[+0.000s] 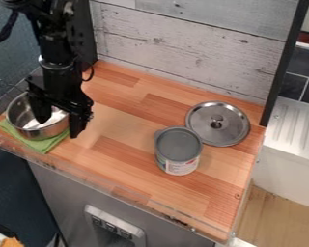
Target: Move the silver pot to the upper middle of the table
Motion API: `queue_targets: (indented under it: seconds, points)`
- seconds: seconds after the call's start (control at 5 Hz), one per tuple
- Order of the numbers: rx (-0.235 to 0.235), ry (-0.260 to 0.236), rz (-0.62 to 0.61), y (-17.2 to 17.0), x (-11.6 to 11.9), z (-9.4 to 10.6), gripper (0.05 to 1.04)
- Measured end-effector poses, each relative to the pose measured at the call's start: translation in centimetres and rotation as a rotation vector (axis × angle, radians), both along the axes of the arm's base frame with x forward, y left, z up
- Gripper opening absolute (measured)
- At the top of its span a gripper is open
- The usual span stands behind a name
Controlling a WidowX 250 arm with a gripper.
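Observation:
The black gripper (59, 119) hangs at the left side of the table, its fingers apart. One finger dips inside the silver pot (18, 116), and the other stands outside the pot's right wall, so the rim lies between them. Upright at the table's left end, the pot rests on a folded green cloth (49, 144). The gripper and arm hide part of the pot's back and right side.
A grey-topped can (177, 147) stands right of the middle of the wooden table (128, 157). Behind it to the right lies a round metal lid (217, 124) with a knob. A whitewashed plank wall (183, 46) borders the back, and a low clear edging runs along the front.

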State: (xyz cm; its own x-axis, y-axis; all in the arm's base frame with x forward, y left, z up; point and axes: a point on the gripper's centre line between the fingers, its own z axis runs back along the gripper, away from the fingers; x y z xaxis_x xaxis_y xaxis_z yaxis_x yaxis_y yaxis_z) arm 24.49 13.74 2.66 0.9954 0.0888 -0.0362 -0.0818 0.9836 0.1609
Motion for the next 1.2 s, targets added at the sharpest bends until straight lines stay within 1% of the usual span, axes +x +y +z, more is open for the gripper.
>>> queue_targets:
  seconds: [0.2,0.4,0.6,0.8,1.0,1.2]
  points:
    - [-0.026,0.027,0.003,-0.1,0.0,-1.7,0.878]
    - [-0.031,0.027,-0.008,-0.2,0.0,-1.7,0.58]
    - [-0.019,0.028,-0.022,-0.3,0.2,-1.6,0.294]
    - [0.002,0.018,-0.058,-0.9,0.7,-0.7,0.123]
    - [0.008,0.045,-0.092,-1.5,0.7,-0.5,0.077]
    - [0.045,0.027,-0.213,-3.3,3.0,1.8,0.077]
